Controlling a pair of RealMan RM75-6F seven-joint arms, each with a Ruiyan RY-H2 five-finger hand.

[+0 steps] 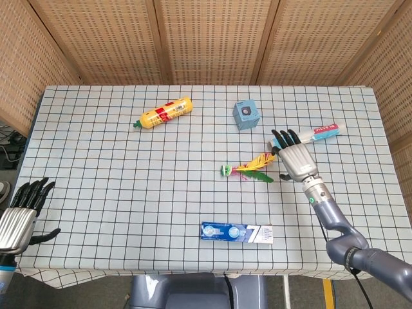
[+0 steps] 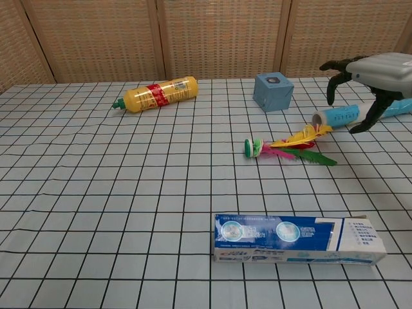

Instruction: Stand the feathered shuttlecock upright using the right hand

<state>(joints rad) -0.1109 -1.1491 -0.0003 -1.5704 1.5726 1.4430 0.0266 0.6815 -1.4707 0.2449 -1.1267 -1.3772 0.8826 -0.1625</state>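
Observation:
The feathered shuttlecock [image 1: 248, 169] [image 2: 287, 147] lies on its side mid-table, green base to the left, yellow, pink and green feathers fanning right. My right hand [image 1: 295, 157] [image 2: 368, 77] hovers just right of the feather tips, fingers spread and curved downward, holding nothing. It floats above the table, apart from the shuttlecock. My left hand [image 1: 20, 212] hangs open at the table's near left corner, seen only in the head view.
A blue-and-white tube [image 1: 306, 136] [image 2: 360, 111] lies right behind my right hand. A blue cube box [image 1: 246, 114] [image 2: 272, 91] stands behind the shuttlecock. A yellow bottle [image 1: 165, 112] [image 2: 156, 94] lies far left. A toothpaste box [image 1: 235, 232] [image 2: 297, 239] lies near the front edge.

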